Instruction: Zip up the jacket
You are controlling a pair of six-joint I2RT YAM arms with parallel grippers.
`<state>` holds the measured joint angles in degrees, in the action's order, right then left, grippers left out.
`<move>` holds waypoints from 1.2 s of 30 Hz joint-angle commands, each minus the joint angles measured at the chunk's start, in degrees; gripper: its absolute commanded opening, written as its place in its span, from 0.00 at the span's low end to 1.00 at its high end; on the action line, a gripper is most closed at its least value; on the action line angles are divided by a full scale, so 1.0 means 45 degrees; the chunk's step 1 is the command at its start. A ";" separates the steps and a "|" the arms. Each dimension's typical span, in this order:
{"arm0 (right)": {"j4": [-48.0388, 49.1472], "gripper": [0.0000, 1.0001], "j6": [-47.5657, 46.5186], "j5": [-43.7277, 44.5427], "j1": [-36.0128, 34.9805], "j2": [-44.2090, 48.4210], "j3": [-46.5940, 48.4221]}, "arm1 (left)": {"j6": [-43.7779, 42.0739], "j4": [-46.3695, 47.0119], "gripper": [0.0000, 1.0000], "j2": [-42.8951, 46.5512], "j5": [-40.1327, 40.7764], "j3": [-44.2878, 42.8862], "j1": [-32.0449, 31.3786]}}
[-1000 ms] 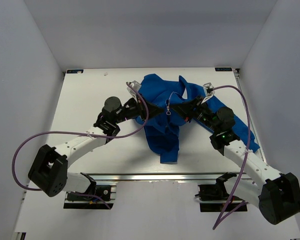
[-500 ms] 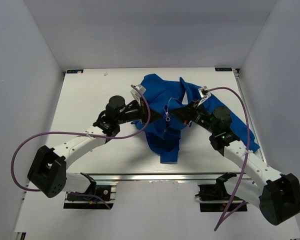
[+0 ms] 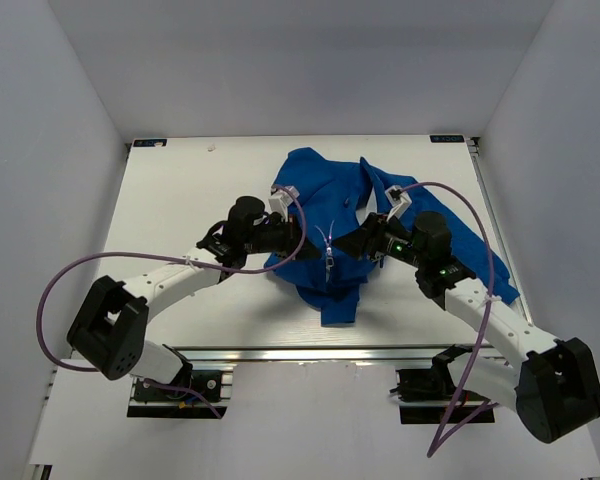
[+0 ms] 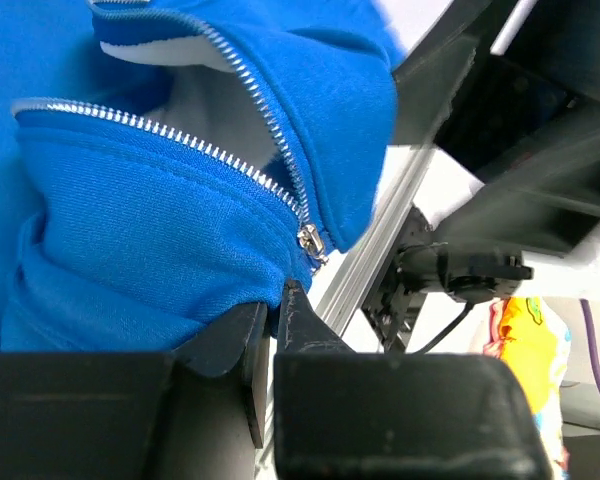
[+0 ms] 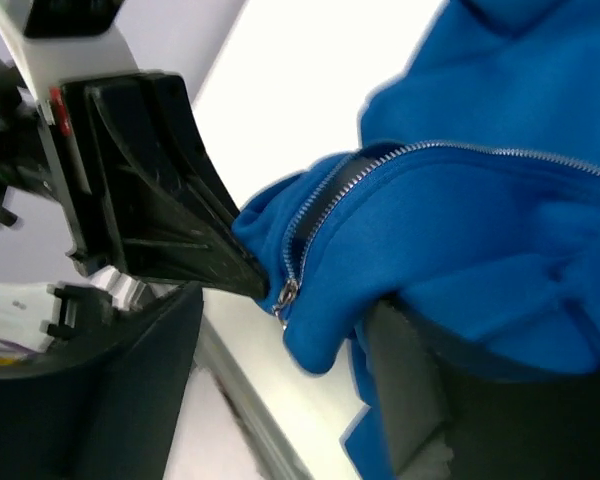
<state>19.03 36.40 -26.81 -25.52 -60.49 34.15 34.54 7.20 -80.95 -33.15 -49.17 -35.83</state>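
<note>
Jacket (image 3: 325, 190) sits bunched mid-bench (image 3: 170, 190), zipper open, slider (image 4: 310, 243) at its low end. Left gripper (image 4: 275, 300) pinches the hem just under the slider. Right gripper (image 5: 288, 320) sits around a fold; clamped or not, can't tell. Step looks like steadying the base. Next needs a slider grab and a pull along the teeth.

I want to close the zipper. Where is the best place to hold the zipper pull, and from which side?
Take the small silver pull itself, where the two tooth rows meet on the fold of the jacket. It is thin and seems to hang free, so pinch across it. Come from the side away from the left gripper, which pinches the fabric just beside it.
</note>
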 commanded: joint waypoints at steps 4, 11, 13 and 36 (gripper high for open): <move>-0.2095 0.89 -0.1524 0.0719 -0.0110 -0.0191 0.0573 | 0.0526 -0.1248 0.00 -0.0195 0.0276 -0.0363 0.0014; -0.6158 0.89 -0.3829 0.5166 -0.2424 -0.0191 0.2331 | 0.0644 -0.2007 0.00 -0.0351 0.0081 -0.0402 0.0014; -0.7018 0.89 -0.4182 0.7796 -0.3426 -0.0132 0.2682 | 0.0644 -0.2205 0.00 -0.0391 0.0022 -0.0422 0.0014; -0.8564 0.89 -0.8694 1.8523 -1.1181 0.0084 0.3210 | 0.2089 -0.2186 0.00 0.0156 -0.0388 -0.0539 0.0014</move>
<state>-22.02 4.36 43.00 -69.67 -58.87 47.05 42.74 -2.59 -82.94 -33.34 -49.78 -35.83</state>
